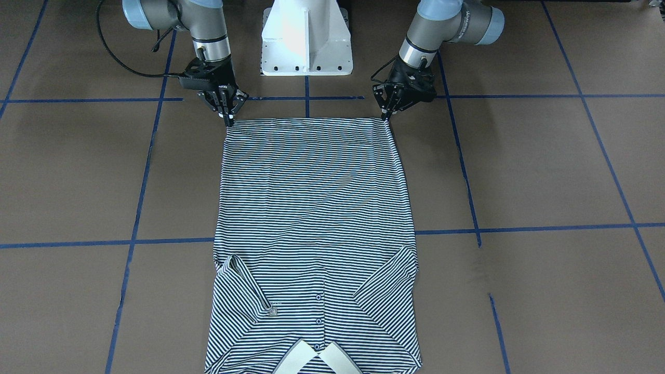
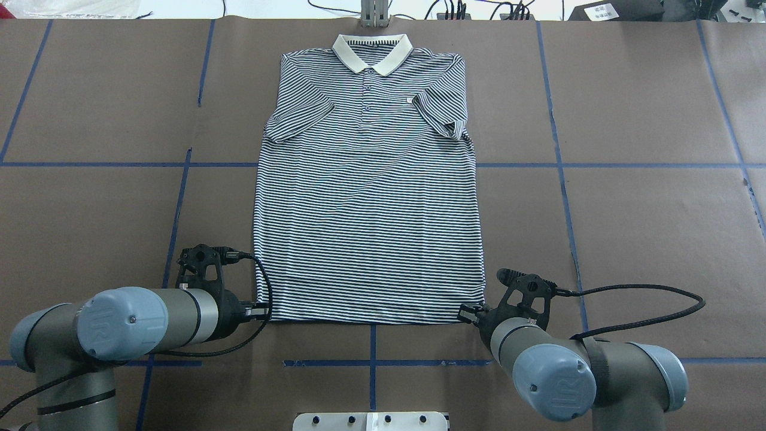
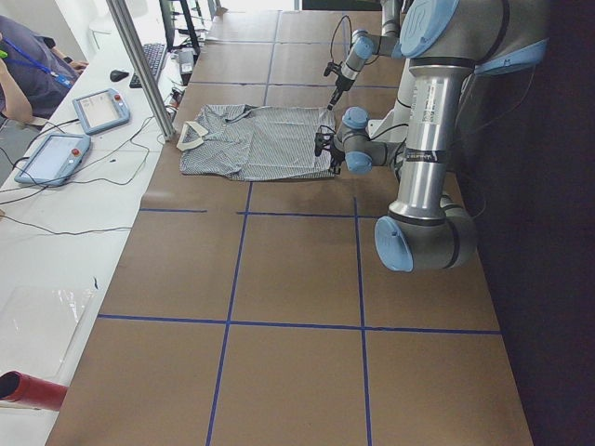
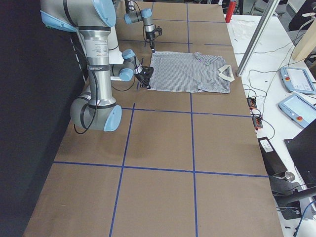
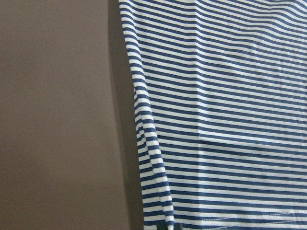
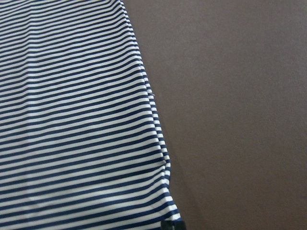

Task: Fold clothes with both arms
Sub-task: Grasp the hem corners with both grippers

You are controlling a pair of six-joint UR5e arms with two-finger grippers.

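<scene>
Two hem corners of the thin-striped navy-and-white polo shirt (image 2: pixel 368 209) are pinched, one by the black two-finger left hand (image 1: pixel 385 117) and one by the black two-finger right hand (image 1: pixel 228 122), both closed narrow on the cloth. The shirt lies flat, front up, on the brown paper-covered desk (image 2: pixel 628 209). Its hem is nearest the white metal pedestal base (image 1: pixel 306 36) and its plain cream collar (image 2: pixel 372 51) is farthest from it.

soft knit striped polo shirt (image 2: pixel 368 203), matt brown paper table (image 2: pixel 646 227)

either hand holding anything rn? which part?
Both appear to pinch the polo shirt: left hand on one bottom hem corner, right hand on the other. Shirt lies flat.
</scene>
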